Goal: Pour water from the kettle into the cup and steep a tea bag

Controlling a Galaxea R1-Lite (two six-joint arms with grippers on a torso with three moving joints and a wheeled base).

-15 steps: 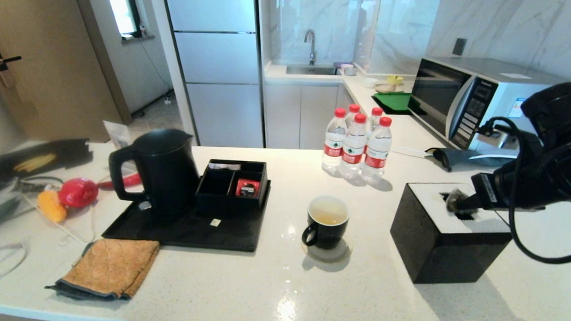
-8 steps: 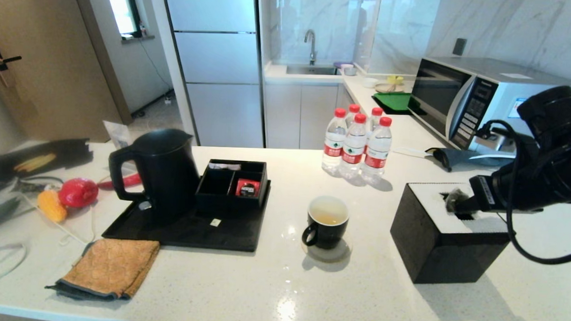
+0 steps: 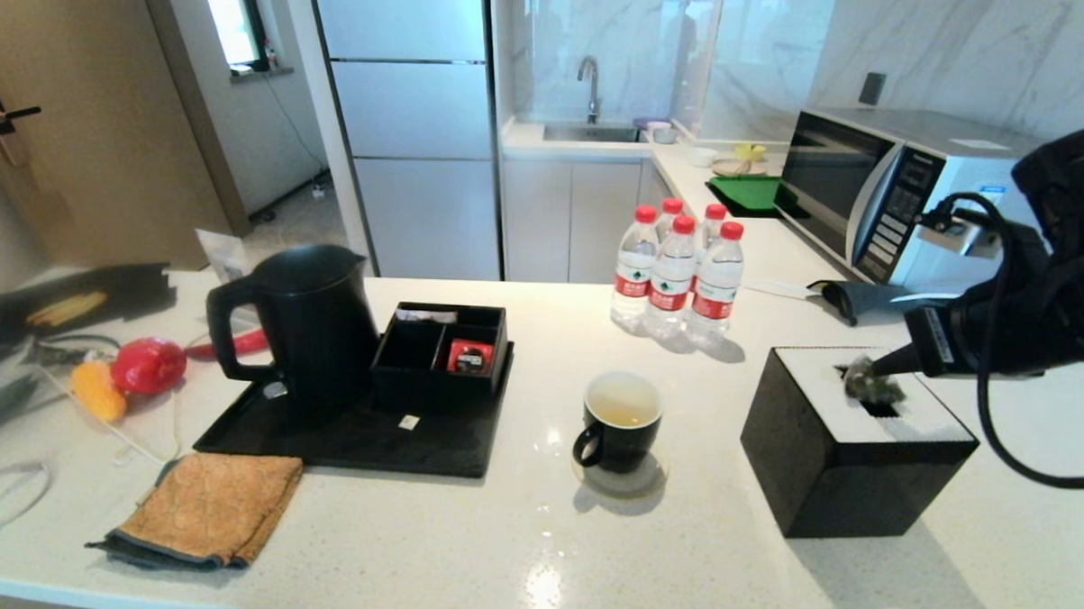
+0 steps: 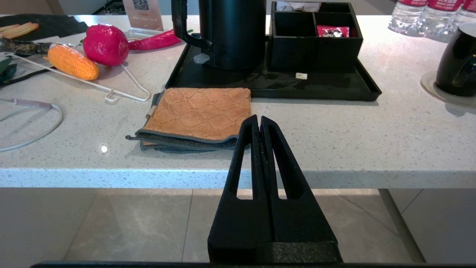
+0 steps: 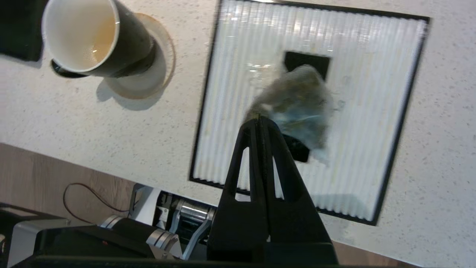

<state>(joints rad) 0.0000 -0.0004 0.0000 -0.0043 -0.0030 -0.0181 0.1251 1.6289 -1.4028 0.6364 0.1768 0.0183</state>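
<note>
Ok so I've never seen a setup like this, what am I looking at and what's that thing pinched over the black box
It is a two-armed robot at a kitchen counter. One picture comes from its head, one from a camera on each wrist. The right gripper is shut on a wet tea bag, holding it over the black tissue box. The left gripper is shut and parked off the counter's near edge. On the counter: a cup of pale tea on a coaster, a black kettle on a tray, five water bottles, an orange cloth.
</note>
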